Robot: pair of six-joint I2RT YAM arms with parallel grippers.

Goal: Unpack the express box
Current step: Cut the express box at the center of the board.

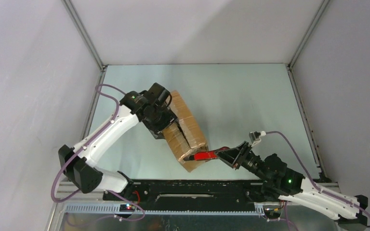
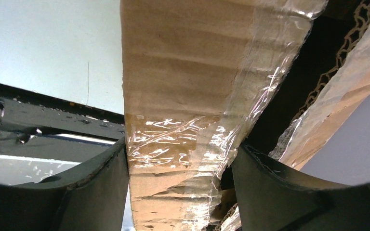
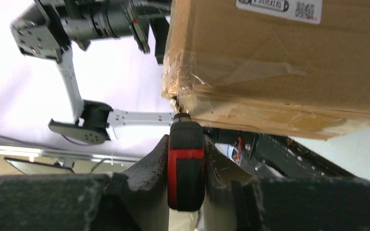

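Top external, hidden: we cannot see inside the express box (image 1: 188,132) held above the table (image 1: 250,96).
Left gripper (image 2: 178,163): above box, grasping its taped flap.
Right gripper (image 3: 186,159): high at box's end, clenching red tool (image 1: 204,155).

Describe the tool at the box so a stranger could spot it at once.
Above the pale table, find the brown express box in the middle, then its end nearest the arm bases. There the right gripper pinches a slim red-and-black tool, tip against the box's taped corner; red sets it apart from brown cardboard.

Left claw (image 2: 178,163) gripping, right claw (image 3: 186,159) clamped
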